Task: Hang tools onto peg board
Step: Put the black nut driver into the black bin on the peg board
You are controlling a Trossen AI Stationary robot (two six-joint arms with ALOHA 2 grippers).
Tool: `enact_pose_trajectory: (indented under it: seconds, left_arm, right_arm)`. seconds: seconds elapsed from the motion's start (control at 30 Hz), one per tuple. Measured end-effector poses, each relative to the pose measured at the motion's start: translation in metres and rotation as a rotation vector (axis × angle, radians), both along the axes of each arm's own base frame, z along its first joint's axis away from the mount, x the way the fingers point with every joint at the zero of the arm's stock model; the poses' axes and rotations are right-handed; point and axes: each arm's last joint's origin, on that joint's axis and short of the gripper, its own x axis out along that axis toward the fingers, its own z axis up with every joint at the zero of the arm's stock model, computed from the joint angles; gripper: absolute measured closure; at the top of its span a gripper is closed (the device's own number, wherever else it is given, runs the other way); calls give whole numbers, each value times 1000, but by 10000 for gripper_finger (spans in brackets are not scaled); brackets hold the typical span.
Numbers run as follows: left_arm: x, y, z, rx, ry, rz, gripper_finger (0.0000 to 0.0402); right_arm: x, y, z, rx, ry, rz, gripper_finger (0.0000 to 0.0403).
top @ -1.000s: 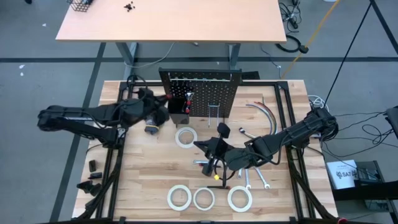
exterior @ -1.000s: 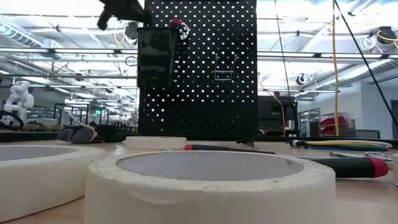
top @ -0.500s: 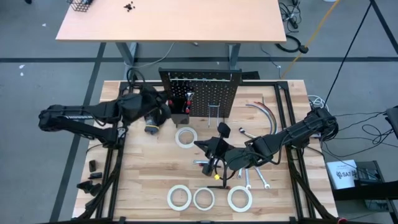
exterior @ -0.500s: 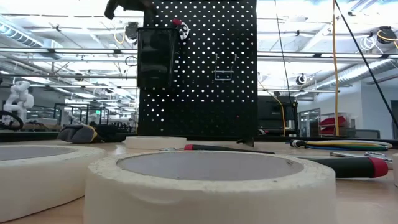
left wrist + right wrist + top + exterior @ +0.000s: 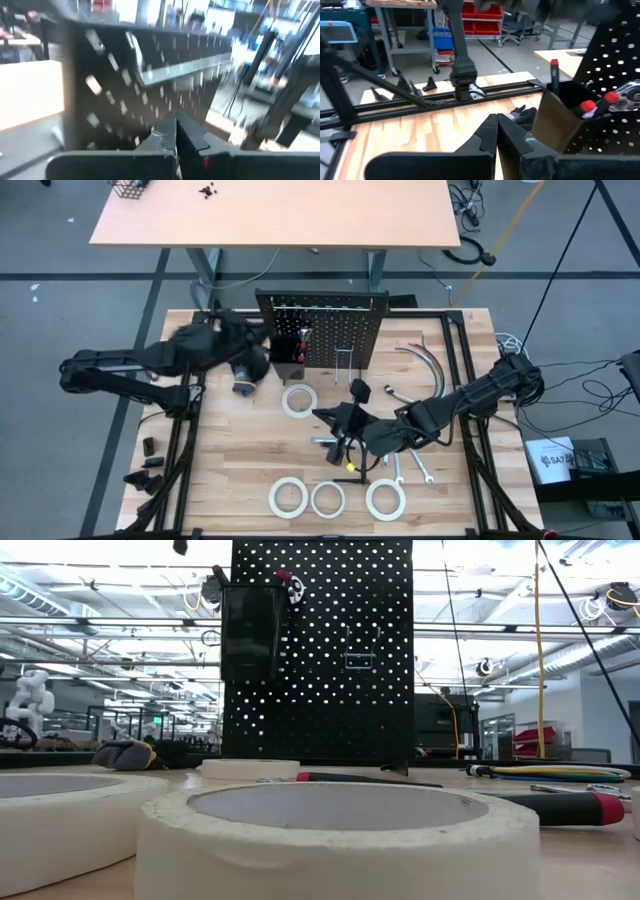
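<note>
On tabletop (image 5: 240, 470), screwdriver (image 5: 560, 806) lies flat, crosswise.

left wrist view: was smeared with motion blur; the peg board (image 5: 150, 80) showed only as a dark panel with streaked holes, hooks unreadable.
left gripper (image 5: 262, 343): was blurred from above; in the low view only a dark scrap at the top edge.
bin (image 5: 248, 632): contents hidden behind its dark wall, only red-tipped handles and a silver tool showing.
wrenches (image 5: 415, 468): too small to tell apart from above.
nearest tape roll (image 5: 340, 840): cut off by the bottom edge.
</note>
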Motion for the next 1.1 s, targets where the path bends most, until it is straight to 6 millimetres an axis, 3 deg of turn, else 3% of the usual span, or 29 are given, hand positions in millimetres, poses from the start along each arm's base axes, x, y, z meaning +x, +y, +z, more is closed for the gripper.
enact_pose_trajectory:
  seconds: [0.23, 0.43, 0.53, 0.7, 0.87, 1.1]
  left_arm:
    - [-36, -5, 11, 1, -5, 4, 402]
    - [-50, -23, 0, -19, 122, -300, 402]
    - [-47, -37, -16, -58, 189, -500, 402]
    - [-32, -70, -54, -155, 256, -663, 402]
    - [-18, -95, -96, -128, 294, -677, 402]
    - [5, -107, -125, -133, 305, -721, 402]
  right_arm:
    - [-6, 10, -5, 8, 41, 32, 403]
    - [-19, 23, -24, 261, 282, 294, 403]
    - [-20, 24, -41, 345, 417, 295, 403]
    - [-23, 32, -69, 434, 605, 245, 401]
    - [-24, 49, -93, 479, 760, 310, 402]
    - [-17, 63, -121, 392, 864, 454, 368]
